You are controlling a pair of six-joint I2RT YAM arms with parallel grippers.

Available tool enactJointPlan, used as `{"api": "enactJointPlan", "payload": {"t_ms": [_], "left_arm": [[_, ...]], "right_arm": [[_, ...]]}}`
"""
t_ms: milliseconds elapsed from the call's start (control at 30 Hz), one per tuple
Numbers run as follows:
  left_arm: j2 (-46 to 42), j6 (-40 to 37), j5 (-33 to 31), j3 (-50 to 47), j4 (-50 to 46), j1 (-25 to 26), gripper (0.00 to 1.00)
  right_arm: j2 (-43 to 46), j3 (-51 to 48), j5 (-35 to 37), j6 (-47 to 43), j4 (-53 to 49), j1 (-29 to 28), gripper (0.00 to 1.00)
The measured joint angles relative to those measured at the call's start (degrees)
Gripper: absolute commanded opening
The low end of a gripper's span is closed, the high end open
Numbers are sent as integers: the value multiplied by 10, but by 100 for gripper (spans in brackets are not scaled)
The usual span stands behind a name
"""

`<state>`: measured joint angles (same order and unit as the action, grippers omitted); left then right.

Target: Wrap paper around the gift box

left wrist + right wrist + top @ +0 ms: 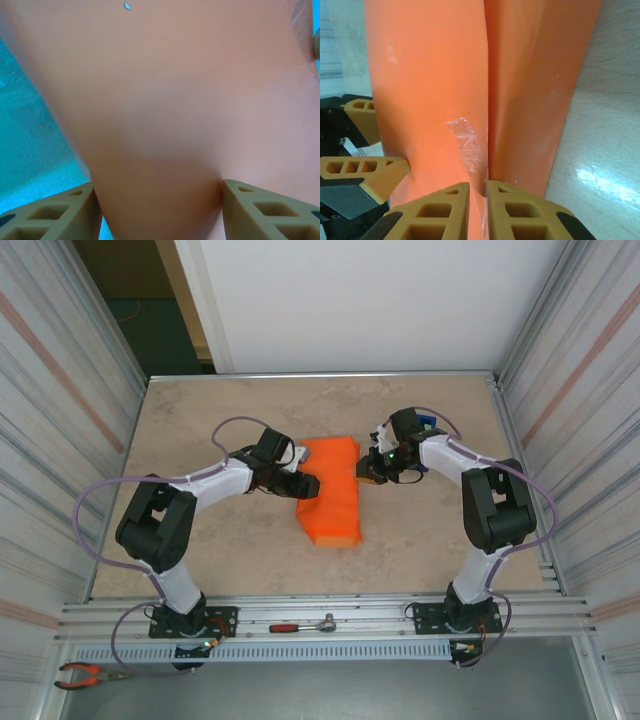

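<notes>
- Centrally on the bench (200, 430), the gift box (330, 498) is sheathed in orange paper (420, 75).
- Its sides are gripped by the left claw (157, 197).
- The paper's taped seam (485, 115) is close to the right claw (478, 192).

The paper (330, 490) hides the box entirely. From the left wrist it is a blurred orange mass cut off at 12, 3 and 6 o'clock; the fingers (55, 215) of the left end effector (157, 186) run off at 6 o'clock. In the top view the right arm (455, 455) covers most of a blue thing (428, 424).
</notes>
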<state>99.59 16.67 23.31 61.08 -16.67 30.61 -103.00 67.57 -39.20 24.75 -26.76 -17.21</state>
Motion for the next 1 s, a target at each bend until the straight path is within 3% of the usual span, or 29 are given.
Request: {"api": "enactJointPlan", "payload": {"t_ms": [400,667,1000], "left_arm": [[4,-4,0,1,10,4,59],[5,-4,0,1,11,4,59],[5,-4,0,1,11,4,58]], "right_arm": [[10,-13,-13,0,6,11,25],[16,-21,-19,3,18,11,33],[18,-46,8,33,13,16,37]]}}
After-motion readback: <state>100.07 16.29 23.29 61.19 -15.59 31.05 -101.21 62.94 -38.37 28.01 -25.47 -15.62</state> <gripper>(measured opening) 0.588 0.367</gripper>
